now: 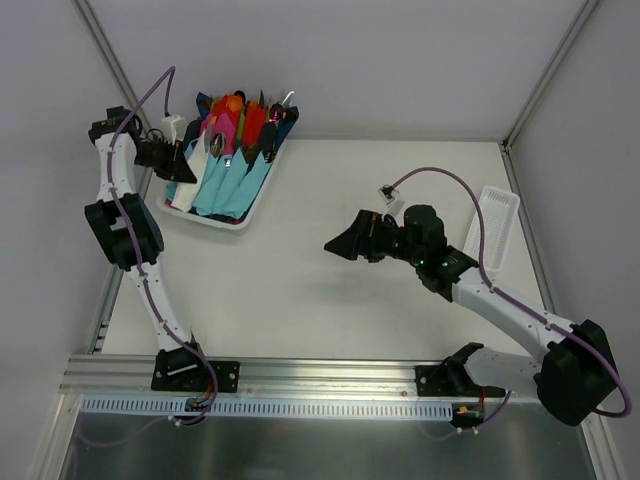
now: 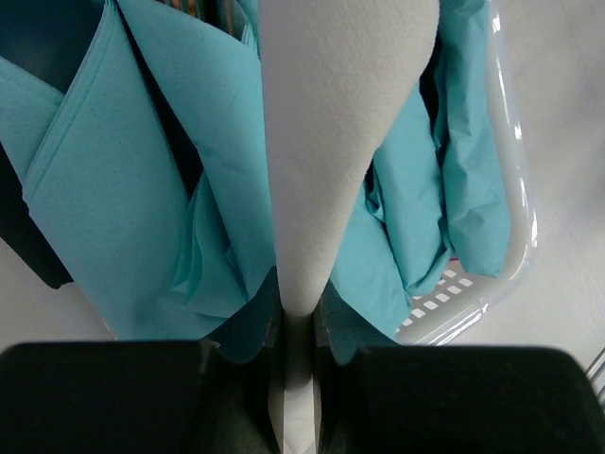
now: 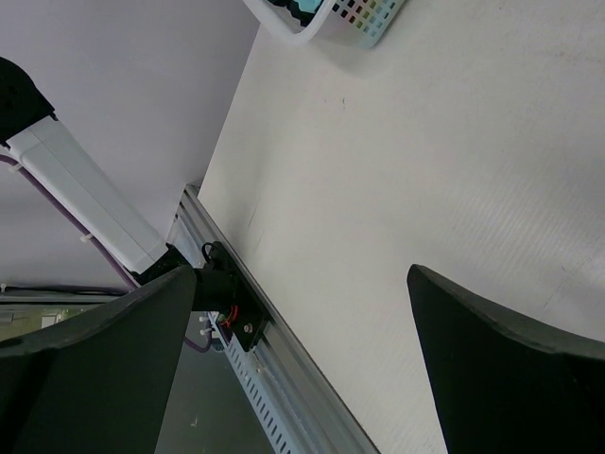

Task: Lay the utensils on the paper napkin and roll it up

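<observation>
Left pincer (image 2: 298,355) is grasping the white paper napkin (image 2: 331,142) in the basket (image 2: 518,218) at the desk's (image 1: 300,290) far-left corner; right pincer (image 1: 338,245) is hovering released.

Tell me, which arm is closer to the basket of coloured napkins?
The left. The left gripper is at the left edge of the basket, shut on a white napkin there. The right gripper hangs open over the table, well off to its right.
</observation>
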